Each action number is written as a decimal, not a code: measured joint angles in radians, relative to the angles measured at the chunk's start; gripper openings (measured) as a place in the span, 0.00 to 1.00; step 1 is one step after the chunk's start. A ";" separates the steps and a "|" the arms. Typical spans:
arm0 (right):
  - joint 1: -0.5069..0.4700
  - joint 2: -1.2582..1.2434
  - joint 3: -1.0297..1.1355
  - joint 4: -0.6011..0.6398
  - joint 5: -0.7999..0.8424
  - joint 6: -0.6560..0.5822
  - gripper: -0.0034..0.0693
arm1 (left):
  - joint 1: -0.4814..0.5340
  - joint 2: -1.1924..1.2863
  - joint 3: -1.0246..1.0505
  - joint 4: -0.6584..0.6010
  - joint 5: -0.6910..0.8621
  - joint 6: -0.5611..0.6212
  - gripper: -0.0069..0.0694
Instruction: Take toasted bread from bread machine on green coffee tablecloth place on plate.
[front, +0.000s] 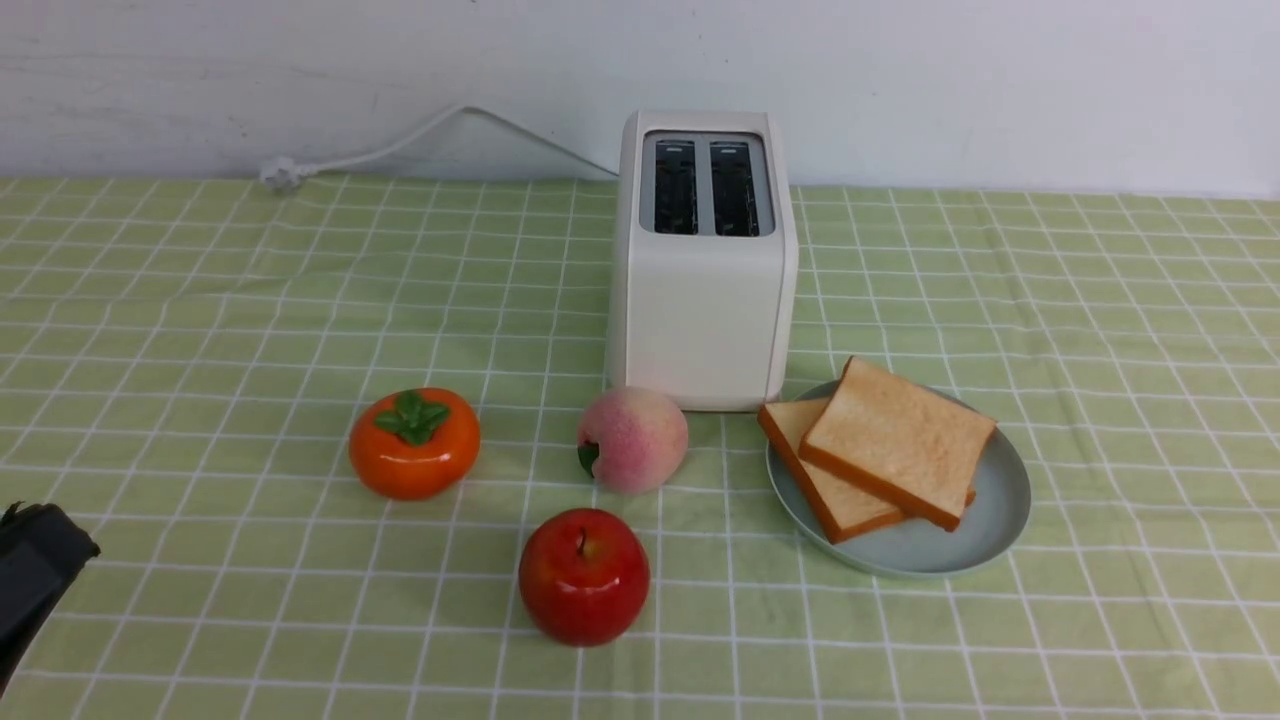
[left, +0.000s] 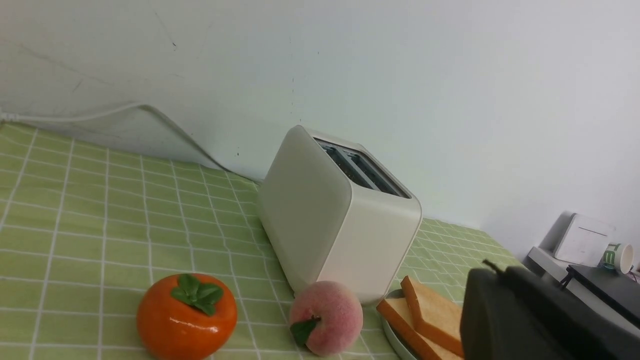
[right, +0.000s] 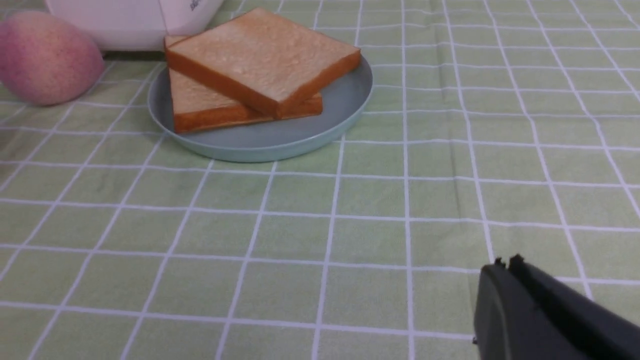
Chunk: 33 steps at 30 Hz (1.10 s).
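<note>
At the lower left of the frame our left end effector (front: 40, 570) sits closed and empty. The toaster (front: 702, 262) stands upper centre, both slots bare and running front to back. Right of it, both toast slices (front: 880, 445) lie flat, overlapped on the plate (front: 985, 525), corners pointing at the toaster. So delivery looks done. Our right end effector (right: 505, 270) is closed, holding nothing.
</note>
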 joint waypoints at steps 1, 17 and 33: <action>0.000 0.000 0.000 0.001 0.000 0.000 0.02 | 0.000 0.000 0.000 0.000 0.000 0.000 0.10; 0.000 0.000 0.000 0.011 0.001 -0.007 0.04 | 0.000 0.000 0.000 0.000 0.000 0.000 0.11; 0.000 0.000 0.000 0.011 0.001 -0.007 0.05 | 0.000 0.000 0.008 -0.001 -0.049 -0.005 0.12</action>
